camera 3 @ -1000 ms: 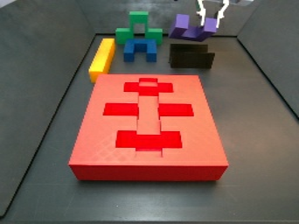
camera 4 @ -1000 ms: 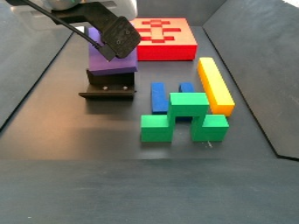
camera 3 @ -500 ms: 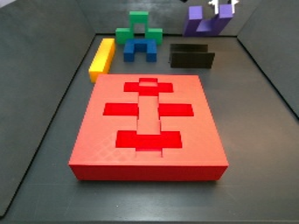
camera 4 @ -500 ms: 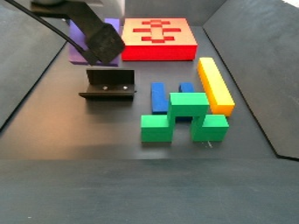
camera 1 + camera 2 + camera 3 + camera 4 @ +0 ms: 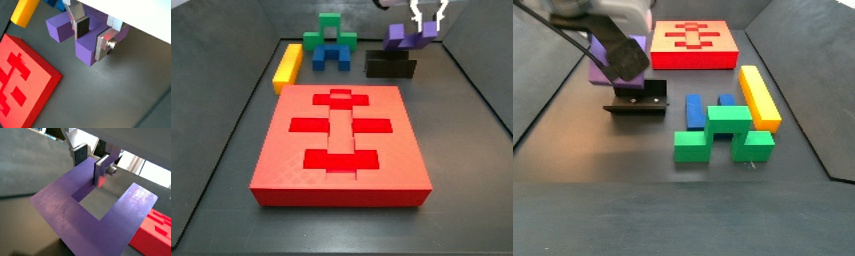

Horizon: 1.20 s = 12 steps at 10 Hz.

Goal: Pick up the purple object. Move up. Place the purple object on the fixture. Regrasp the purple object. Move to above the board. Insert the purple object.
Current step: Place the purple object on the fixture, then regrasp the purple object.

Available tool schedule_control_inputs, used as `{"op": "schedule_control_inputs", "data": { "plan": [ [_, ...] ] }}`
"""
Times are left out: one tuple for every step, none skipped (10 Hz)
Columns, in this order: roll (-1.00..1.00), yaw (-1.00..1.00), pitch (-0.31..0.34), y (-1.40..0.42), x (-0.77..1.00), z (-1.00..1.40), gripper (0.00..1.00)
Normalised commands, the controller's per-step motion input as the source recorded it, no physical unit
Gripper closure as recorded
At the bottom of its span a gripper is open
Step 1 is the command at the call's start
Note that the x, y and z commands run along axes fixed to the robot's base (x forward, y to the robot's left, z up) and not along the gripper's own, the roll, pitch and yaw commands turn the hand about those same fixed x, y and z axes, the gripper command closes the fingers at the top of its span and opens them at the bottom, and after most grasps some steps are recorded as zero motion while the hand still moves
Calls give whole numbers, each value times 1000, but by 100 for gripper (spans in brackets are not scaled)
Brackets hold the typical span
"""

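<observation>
My gripper (image 5: pixel 425 27) is shut on the purple object (image 5: pixel 408 38), a U-shaped block hanging in the air just over the far side of the dark fixture (image 5: pixel 390 66). In both wrist views the gripper (image 5: pixel 93 36) (image 5: pixel 91 164) clamps one prong of the purple object (image 5: pixel 85 47) (image 5: pixel 100 210), with one finger in the notch and the other on the outer face. In a side view the purple object (image 5: pixel 607 66) hangs beside the gripper body, above the fixture (image 5: pixel 637 102). The red board (image 5: pixel 342 140) (image 5: pixel 696 45) lies flat on the floor.
A yellow bar (image 5: pixel 289 66) (image 5: pixel 759 95), a green block (image 5: pixel 330 28) (image 5: pixel 720 135) and a blue block (image 5: pixel 334 52) (image 5: pixel 696 108) lie grouped beside the fixture. Dark walls enclose the floor. The board's corner (image 5: pixel 20 80) shows in a wrist view.
The gripper already held the purple object above the fixture, carried it up and sideways, and has now come back down a little, closer to the fixture.
</observation>
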Motion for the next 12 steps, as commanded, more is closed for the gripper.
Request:
{"op": "schedule_control_inputs", "data": {
  "plan": [
    [83,-109,357,57,-234,-423,100],
    [63,-123,331,103,-337,-394,100],
    [0,-120,269,71,-177,-269,100],
    [180,-60,237,129,-157,-160,100],
    [234,-57,220,111,-140,-223,100],
    [120,-43,169,54,-34,-223,100],
    [11,0,0,0,0,0,100],
    [60,0,0,0,0,0,100],
    [0,0,0,0,0,0,100],
    [0,0,0,0,0,0,0],
    [0,0,0,-14,0,-34,0],
    [429,106,0,-174,109,0,0]
  ]
}}
